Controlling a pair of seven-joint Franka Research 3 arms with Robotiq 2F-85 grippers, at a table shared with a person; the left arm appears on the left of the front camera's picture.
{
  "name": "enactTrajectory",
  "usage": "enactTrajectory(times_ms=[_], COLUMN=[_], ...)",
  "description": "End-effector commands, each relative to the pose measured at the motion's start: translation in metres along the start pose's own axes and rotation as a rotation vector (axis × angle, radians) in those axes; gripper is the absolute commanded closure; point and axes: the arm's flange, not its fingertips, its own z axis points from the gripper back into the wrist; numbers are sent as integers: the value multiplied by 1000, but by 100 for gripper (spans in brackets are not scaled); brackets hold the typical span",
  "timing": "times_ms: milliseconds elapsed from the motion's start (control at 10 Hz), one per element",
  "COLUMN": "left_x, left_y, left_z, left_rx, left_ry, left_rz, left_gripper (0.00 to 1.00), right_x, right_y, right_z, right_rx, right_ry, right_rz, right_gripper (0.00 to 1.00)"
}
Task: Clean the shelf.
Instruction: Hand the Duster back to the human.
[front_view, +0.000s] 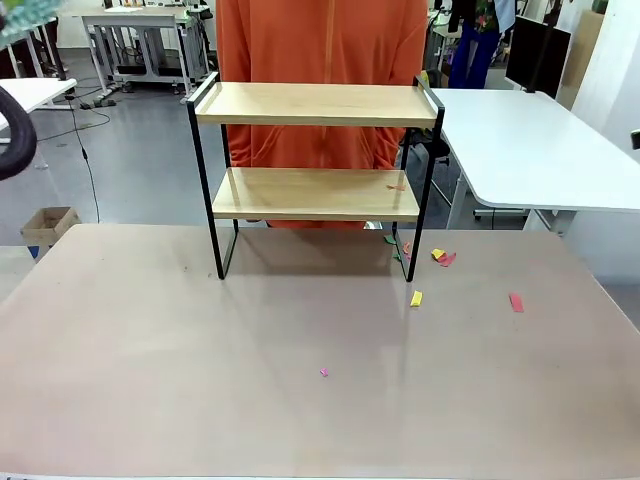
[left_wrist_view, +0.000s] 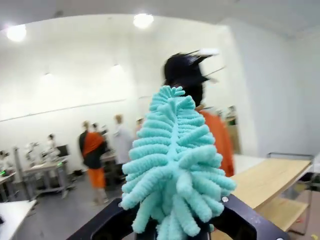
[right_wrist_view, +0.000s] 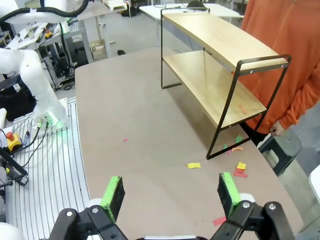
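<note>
The shelf (front_view: 315, 104), two light wood boards in a thin black frame, stands at the table's far middle. A small red scrap (front_view: 396, 185) lies on its lower board. In the left wrist view my left gripper (left_wrist_view: 172, 225) is shut on a fluffy teal duster (left_wrist_view: 175, 165), held up in the air with the shelf (left_wrist_view: 270, 180) off to its lower right. A teal tuft of the duster (front_view: 25, 22) shows at the front view's top left. My right gripper (right_wrist_view: 170, 192) hangs open and empty above the table, well short of the shelf (right_wrist_view: 220, 40).
Paper scraps lie on the table by the shelf's right leg: yellow (front_view: 416, 298), red (front_view: 516, 302), a small pink one (front_view: 324, 372) nearer me. A person in orange (front_view: 320, 40) stands behind the shelf. A white table (front_view: 530, 140) stands at far right.
</note>
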Motion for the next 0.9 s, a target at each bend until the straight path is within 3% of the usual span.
enactTrajectory(times_ms=[0, 300, 800], left_x=[-32, -67, -172], left_y=[-35, -11, -4], left_z=[56, 69, 103], left_rx=[159, 246, 332], left_ry=[28, 84, 148], left_rz=[-61, -52, 92], left_gripper=[82, 82, 82], right_x=[1, 1, 1], right_y=[-1, -1, -1], right_z=[0, 0, 0], right_rx=[1, 1, 1], right_ry=[-24, -24, -24], right_rz=[11, 11, 11], right_gripper=[0, 0, 0])
